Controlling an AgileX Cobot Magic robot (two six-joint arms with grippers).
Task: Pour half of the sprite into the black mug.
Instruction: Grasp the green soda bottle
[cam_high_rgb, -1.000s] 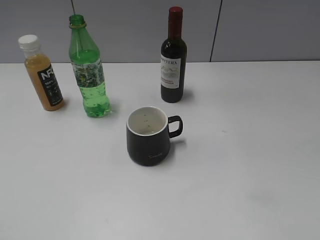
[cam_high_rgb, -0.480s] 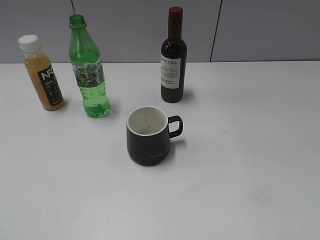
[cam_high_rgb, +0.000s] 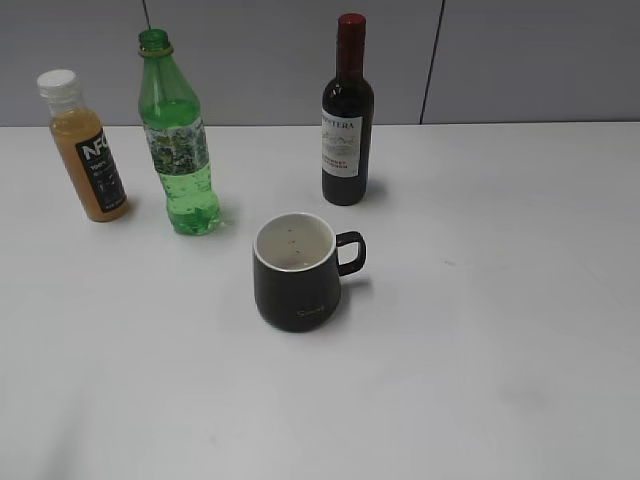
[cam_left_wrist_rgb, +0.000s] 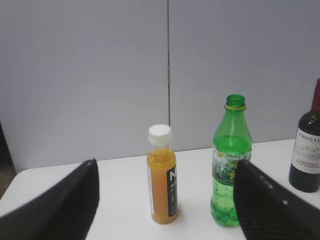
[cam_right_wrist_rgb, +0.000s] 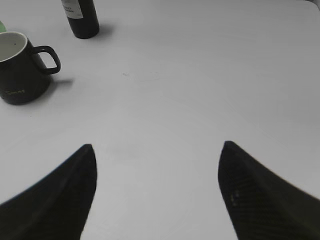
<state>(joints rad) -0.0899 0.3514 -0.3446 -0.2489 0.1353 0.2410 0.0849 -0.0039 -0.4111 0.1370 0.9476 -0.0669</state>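
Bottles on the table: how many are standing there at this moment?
3, all upright along the back: the orange juice bottle far left, the sprite just right of it, capped, and the wine bottle behind the black mug. No others show in any view.

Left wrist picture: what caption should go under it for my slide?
Open fingers frame an orange juice bottle and a capped sprite on the white table.

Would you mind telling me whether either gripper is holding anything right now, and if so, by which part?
Nothing is held. The left gripper and right gripper are both open and empty; the sprite stands untouched.
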